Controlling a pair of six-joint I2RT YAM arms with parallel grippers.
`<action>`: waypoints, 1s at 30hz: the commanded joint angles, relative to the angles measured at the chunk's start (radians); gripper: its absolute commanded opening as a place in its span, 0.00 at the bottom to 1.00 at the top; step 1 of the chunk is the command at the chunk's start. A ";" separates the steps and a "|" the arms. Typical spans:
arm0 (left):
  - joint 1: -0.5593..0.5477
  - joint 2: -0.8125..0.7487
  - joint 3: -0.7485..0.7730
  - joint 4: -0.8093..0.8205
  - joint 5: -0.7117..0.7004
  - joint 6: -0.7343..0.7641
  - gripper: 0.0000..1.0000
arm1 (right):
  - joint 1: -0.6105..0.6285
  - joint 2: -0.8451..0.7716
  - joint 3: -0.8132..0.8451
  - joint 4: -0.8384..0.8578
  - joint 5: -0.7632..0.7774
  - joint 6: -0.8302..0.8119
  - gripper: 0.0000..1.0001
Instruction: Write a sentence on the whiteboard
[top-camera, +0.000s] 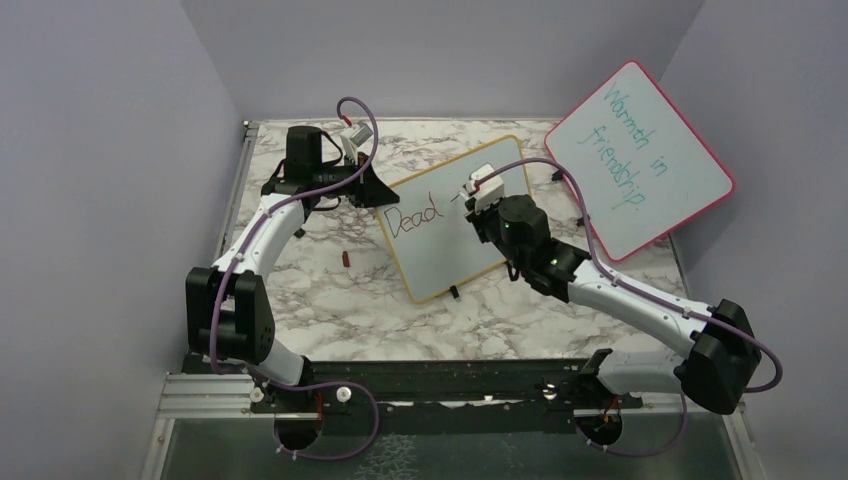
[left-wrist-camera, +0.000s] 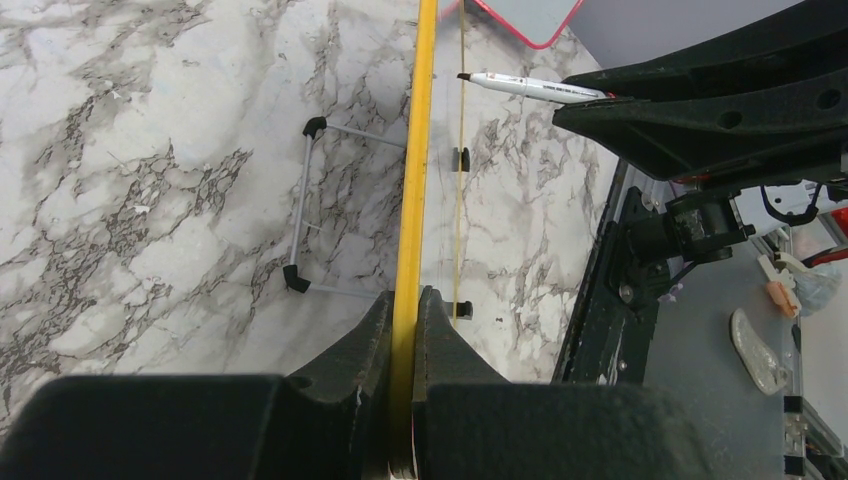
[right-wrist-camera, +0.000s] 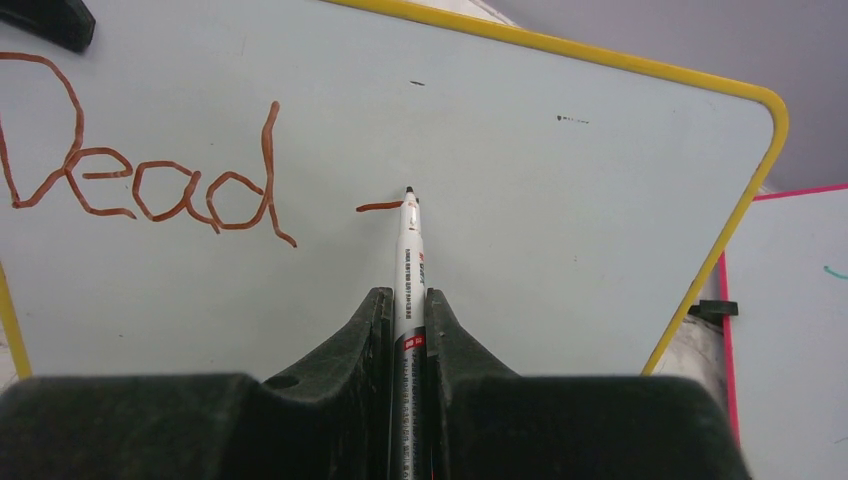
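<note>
The yellow-framed whiteboard (top-camera: 450, 225) stands tilted on the marble table. It bears the word "Dead" (top-camera: 413, 219) and a short dash (right-wrist-camera: 378, 207) to its right, in dark brownish marker. My left gripper (top-camera: 372, 190) is shut on the board's left edge; in the left wrist view the yellow frame (left-wrist-camera: 412, 200) runs between the jaws (left-wrist-camera: 405, 300). My right gripper (right-wrist-camera: 408, 300) is shut on a white marker (right-wrist-camera: 408, 260). The marker's tip touches the board at the dash's right end. In the top view the right gripper (top-camera: 480, 190) is over the board's middle.
A pink-red-framed board (top-camera: 640, 160) with teal handwriting leans at the back right. A small red marker cap (top-camera: 346, 259) lies on the table left of the whiteboard. A wire stand (left-wrist-camera: 305, 210) sits behind the board. Purple walls close in on the sides.
</note>
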 joint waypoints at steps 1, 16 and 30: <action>0.008 0.048 -0.023 -0.063 -0.193 0.107 0.00 | -0.005 -0.002 0.023 0.030 -0.044 0.004 0.00; 0.009 0.050 -0.022 -0.063 -0.192 0.107 0.00 | -0.005 0.042 0.047 0.063 -0.030 -0.005 0.00; 0.011 0.050 -0.020 -0.063 -0.192 0.107 0.00 | -0.005 0.024 0.015 -0.012 -0.078 0.020 0.00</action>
